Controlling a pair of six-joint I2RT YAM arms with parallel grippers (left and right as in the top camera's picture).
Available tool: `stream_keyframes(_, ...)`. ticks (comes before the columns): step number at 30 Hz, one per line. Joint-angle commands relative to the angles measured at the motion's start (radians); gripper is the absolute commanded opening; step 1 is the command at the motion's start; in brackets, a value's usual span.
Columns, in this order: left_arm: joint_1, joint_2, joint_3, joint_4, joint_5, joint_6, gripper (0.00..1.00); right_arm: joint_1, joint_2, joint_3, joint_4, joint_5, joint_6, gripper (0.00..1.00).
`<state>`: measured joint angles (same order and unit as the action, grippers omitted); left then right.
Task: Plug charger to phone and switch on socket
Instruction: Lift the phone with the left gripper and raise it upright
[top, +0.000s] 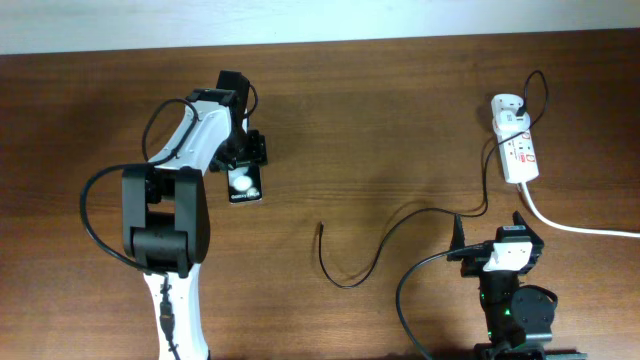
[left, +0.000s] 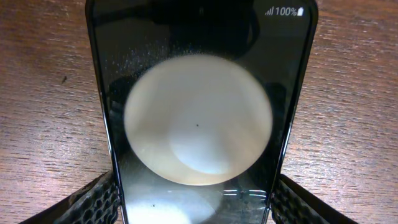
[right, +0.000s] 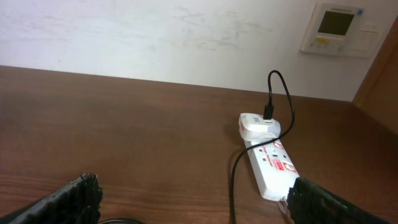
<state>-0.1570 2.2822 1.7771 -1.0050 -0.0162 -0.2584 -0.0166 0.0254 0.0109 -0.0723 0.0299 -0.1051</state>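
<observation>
The black phone (top: 243, 185) lies flat on the wooden table at the left, its glossy face showing pale round reflections. My left gripper (top: 246, 160) is over it, and in the left wrist view the fingers (left: 196, 208) press both long edges of the phone (left: 199, 74). The thin black charger cable (top: 380, 245) curls across the middle, its plug tip (top: 321, 226) lying free. It runs up to the white adapter (top: 507, 108) on the white socket strip (top: 520, 155). My right gripper (top: 490, 228) is open and empty near the front edge, below the socket (right: 273, 168).
The socket's thick white cord (top: 580, 228) runs off to the right edge. The charger cable (right: 233, 180) passes between my right fingers' view and the strip. A white wall with a thermostat panel (right: 339, 28) stands behind the table.
</observation>
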Motion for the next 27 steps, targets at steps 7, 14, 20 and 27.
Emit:
stream_keyframes(7, -0.004, 0.012, 0.010, -0.011, -0.010, -0.006, 0.00, 0.009, -0.004, -0.005, -0.007, 0.016, 0.001, 0.99)
stream_keyframes(14, -0.004, 0.012, 0.198, -0.142, -0.010, -0.006, 0.00, 0.009, -0.004, -0.005, -0.006, 0.016, 0.001, 0.99)
stream_keyframes(20, 0.002, 0.012, 0.295, -0.220, 0.348, 0.017, 0.00, 0.009, -0.004, -0.005, -0.006, 0.016, 0.001, 0.99)
stream_keyframes(27, 0.023, 0.012, 0.295, -0.060, 1.315, 0.031, 0.00, 0.009, -0.004, -0.005, -0.006, 0.016, 0.001, 0.99)
